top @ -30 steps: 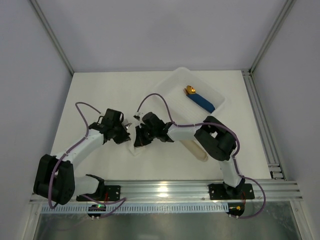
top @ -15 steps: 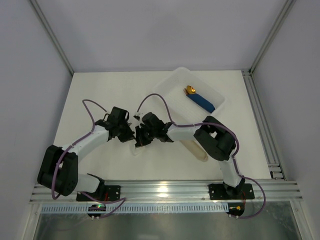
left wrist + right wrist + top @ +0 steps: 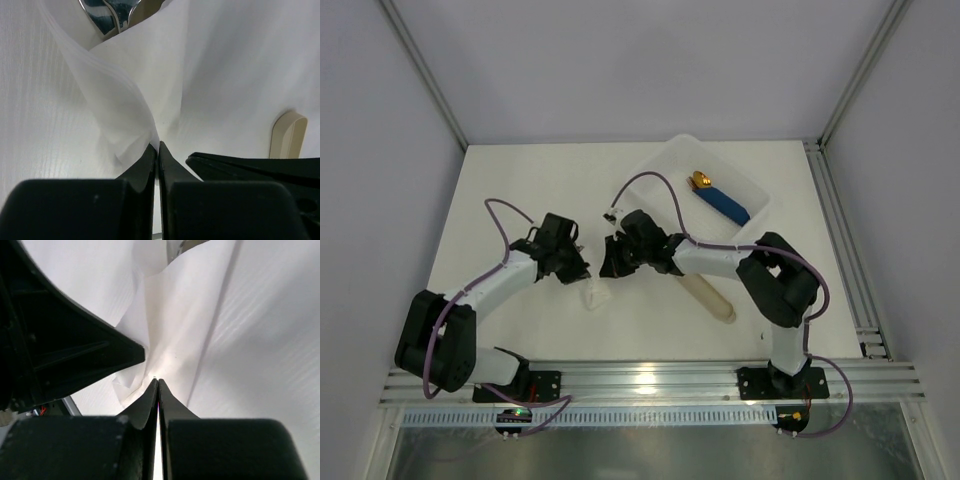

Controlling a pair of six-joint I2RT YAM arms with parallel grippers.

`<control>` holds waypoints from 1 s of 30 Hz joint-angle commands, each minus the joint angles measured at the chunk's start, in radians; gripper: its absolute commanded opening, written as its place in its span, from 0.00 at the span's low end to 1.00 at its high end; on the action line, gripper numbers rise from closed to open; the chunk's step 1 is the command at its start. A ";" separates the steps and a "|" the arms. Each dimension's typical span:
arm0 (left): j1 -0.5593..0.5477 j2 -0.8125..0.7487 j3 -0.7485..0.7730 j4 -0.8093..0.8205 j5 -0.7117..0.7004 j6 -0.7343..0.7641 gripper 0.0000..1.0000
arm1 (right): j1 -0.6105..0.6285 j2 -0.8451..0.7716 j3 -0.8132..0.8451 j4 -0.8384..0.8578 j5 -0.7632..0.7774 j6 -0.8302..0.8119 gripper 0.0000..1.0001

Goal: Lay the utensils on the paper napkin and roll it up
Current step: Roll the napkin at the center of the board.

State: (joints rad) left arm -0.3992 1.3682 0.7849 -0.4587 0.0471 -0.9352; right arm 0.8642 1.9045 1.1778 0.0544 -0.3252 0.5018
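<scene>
We judge mid-roll: right fingers (image 3: 149,400) empty, left fingers pinch thin white paper napkin (image 3: 150,65) over shiny silver utensils (image 3: 107,17); next roll both together.

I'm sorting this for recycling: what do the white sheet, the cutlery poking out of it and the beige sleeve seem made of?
The paper napkin: thin matte white paper, soft creases. The utensils: polished metal, mirror-like reflections. The beige sleeve: matte, probably paper or card; unclear.

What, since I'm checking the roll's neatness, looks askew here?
The paper napkin is bunched into loose, uneven folds rather than a tight roll, with the shiny utensils poking out one open end.
</scene>
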 commanded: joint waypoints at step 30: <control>-0.043 0.233 0.175 0.109 0.028 -0.005 0.00 | -0.037 0.099 -0.023 0.098 -0.035 0.009 0.04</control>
State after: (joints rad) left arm -0.4385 1.5784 0.9203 -0.4194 0.0566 -0.9352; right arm 0.8223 2.0251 1.1713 0.1062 -0.3584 0.5030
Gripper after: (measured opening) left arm 0.006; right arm 0.036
